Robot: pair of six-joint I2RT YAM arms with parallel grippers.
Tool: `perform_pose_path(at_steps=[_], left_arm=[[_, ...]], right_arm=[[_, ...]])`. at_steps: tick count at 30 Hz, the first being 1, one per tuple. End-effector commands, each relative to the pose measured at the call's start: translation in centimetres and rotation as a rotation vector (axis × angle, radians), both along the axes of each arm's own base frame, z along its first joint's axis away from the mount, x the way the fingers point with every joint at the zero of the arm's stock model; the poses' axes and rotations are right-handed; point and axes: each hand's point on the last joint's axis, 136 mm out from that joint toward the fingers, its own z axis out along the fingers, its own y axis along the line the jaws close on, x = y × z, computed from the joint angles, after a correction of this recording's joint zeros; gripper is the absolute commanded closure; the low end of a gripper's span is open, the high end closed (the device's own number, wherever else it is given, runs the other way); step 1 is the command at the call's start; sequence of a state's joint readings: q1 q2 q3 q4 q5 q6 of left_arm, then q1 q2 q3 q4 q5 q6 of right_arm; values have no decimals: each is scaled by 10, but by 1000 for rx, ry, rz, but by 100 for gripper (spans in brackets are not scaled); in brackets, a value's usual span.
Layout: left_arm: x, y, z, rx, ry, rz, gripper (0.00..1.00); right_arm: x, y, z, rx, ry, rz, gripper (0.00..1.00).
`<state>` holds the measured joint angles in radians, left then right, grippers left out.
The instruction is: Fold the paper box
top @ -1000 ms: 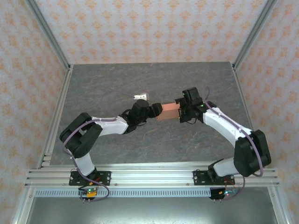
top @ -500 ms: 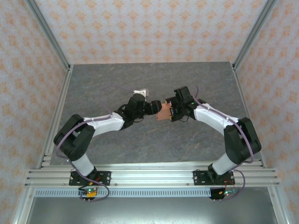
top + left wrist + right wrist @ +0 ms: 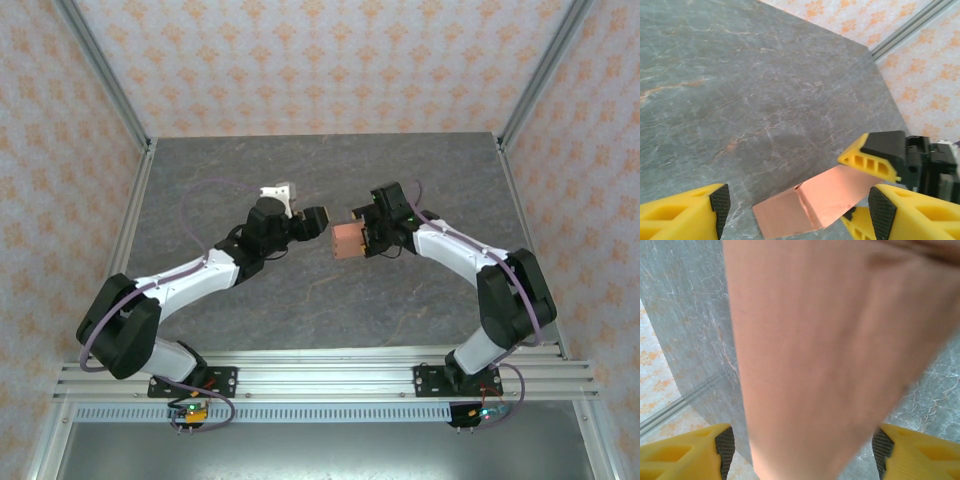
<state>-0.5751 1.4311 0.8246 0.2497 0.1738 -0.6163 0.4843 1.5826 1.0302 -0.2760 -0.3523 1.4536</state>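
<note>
Box (image 3: 345,241) rests on the middle of the table (image 3: 200,180), one end between the right gripper's open jaws. Left gripper (image 3: 320,219) is spread wide, just clear of it. You risk crushing or twisting the thin card if you close off-centre

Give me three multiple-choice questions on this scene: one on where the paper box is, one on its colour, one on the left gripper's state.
1. Where is the paper box?
A. between the right gripper's open jaws, near the table's middle
B. at the table's far right corner
C. on the rail by the arm bases

2. Its colour?
A. blue
B. green
C. salmon-orange

3. The left gripper is:
A. shut on the box
B. open, apart from the box
C. shut on a cable

Answers:
1 A, the right gripper's open jaws are around its end.
2 C, plain in the wrist views.
3 B, its jaws stand wide, with a gap to the box.
</note>
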Motion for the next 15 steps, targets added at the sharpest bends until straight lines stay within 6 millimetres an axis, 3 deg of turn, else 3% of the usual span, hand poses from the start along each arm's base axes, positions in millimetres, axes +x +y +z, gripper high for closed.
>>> perform_pose_path(at_steps=[1,9,15], left_arm=[[-6,14,-24,81,38,26,24],[-6,40,-39,119,79,133,24],[-7,70,-53,128,137,216,24]], right_arm=[[-1,8,33,-2,-59,40,26],[-25,21,62,9,-89,32,25],[-34,30,44,-23,-59,44,25]])
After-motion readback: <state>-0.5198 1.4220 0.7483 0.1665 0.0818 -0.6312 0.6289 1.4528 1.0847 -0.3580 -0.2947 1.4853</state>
